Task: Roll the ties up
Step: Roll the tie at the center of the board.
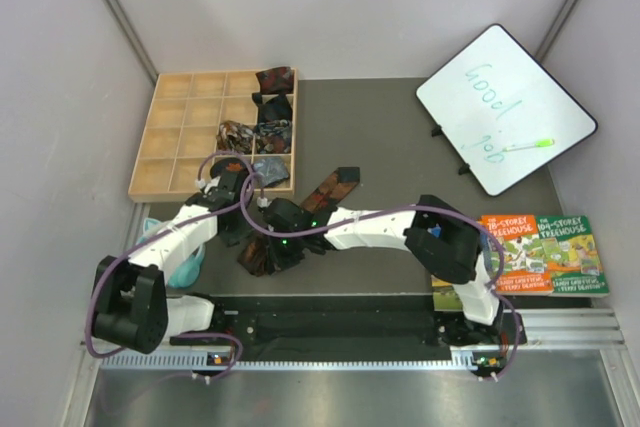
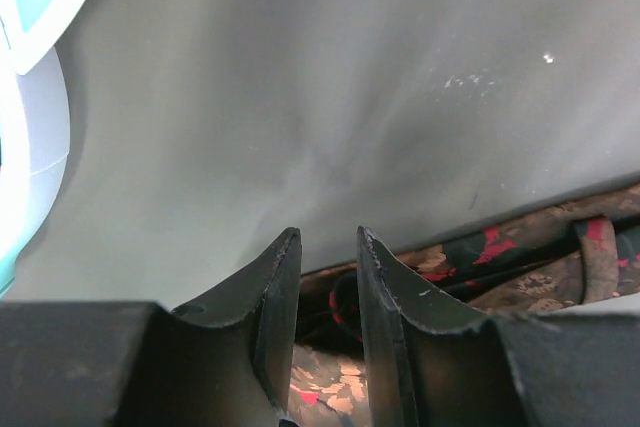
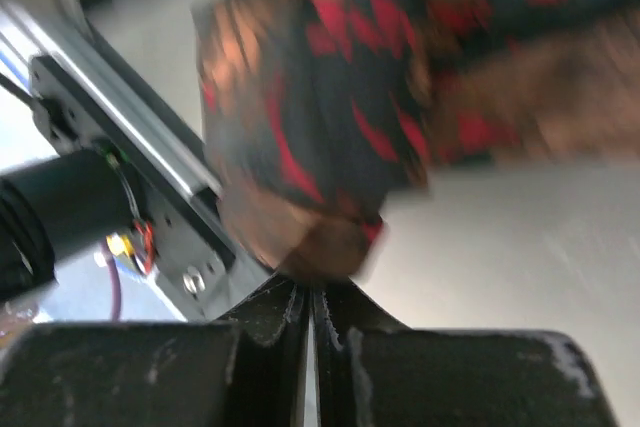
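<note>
The jaws of the left gripper (image 1: 257, 201) and of the right gripper (image 1: 281, 237) cannot be read from the top view; both sit over the long dark tie (image 1: 336, 187), which lies slanting on the desk (image 1: 400, 147) from its middle towards the near left corner. A wooden tray (image 1: 185, 137) stands at the far left corner, with rolled ties (image 1: 272, 133) in its right-hand column. Teal headphones (image 1: 186, 267) lie by the left edge, a whiteboard (image 1: 505, 107) with a green marker (image 1: 530, 145) sits at the far right corner, and books (image 1: 545, 252) lie at the right edge. In the left wrist view the jaws stand narrow, a slim gap between the fingers (image 2: 385, 297), and the tie's rust-and-red print shows in and under that gap; whether it is pinched I cannot tell. The headphones show at the left border. In the right wrist view, which is blurred, the jaws are pressed together, and a rolled-up part of the tie sits right at their tips, touching them
</note>
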You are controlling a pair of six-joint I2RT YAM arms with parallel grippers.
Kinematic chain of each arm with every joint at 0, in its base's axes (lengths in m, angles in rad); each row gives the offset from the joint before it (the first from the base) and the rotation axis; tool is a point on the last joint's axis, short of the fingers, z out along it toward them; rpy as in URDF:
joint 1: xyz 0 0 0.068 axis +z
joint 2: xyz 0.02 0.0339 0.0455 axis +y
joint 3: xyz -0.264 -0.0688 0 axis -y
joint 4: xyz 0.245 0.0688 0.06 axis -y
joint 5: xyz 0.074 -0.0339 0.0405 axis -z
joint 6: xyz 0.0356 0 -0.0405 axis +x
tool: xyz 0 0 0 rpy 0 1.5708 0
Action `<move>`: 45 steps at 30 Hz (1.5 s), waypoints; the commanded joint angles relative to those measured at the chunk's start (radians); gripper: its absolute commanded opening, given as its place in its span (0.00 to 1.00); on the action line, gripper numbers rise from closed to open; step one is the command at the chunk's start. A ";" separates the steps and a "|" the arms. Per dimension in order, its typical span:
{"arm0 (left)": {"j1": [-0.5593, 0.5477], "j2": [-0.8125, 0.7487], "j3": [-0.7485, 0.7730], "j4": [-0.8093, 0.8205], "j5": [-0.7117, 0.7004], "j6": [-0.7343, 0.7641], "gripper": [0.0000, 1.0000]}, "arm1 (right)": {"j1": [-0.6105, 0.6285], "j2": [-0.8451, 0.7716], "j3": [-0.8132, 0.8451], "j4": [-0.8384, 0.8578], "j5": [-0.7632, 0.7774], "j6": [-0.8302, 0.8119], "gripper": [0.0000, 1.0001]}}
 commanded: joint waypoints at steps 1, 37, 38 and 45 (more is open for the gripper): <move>0.001 0.003 -0.014 0.068 0.023 0.026 0.34 | -0.016 0.065 0.102 0.073 -0.061 0.005 0.00; -0.002 -0.002 -0.003 -0.039 0.274 -0.063 0.38 | -0.090 0.048 -0.183 0.590 -0.148 0.022 0.00; -0.002 0.000 -0.005 -0.028 0.278 -0.068 0.38 | -0.088 0.039 -0.209 0.640 -0.139 0.031 0.00; -0.002 0.008 0.043 -0.076 0.238 -0.066 0.50 | -0.090 0.004 -0.223 0.553 -0.108 0.018 0.00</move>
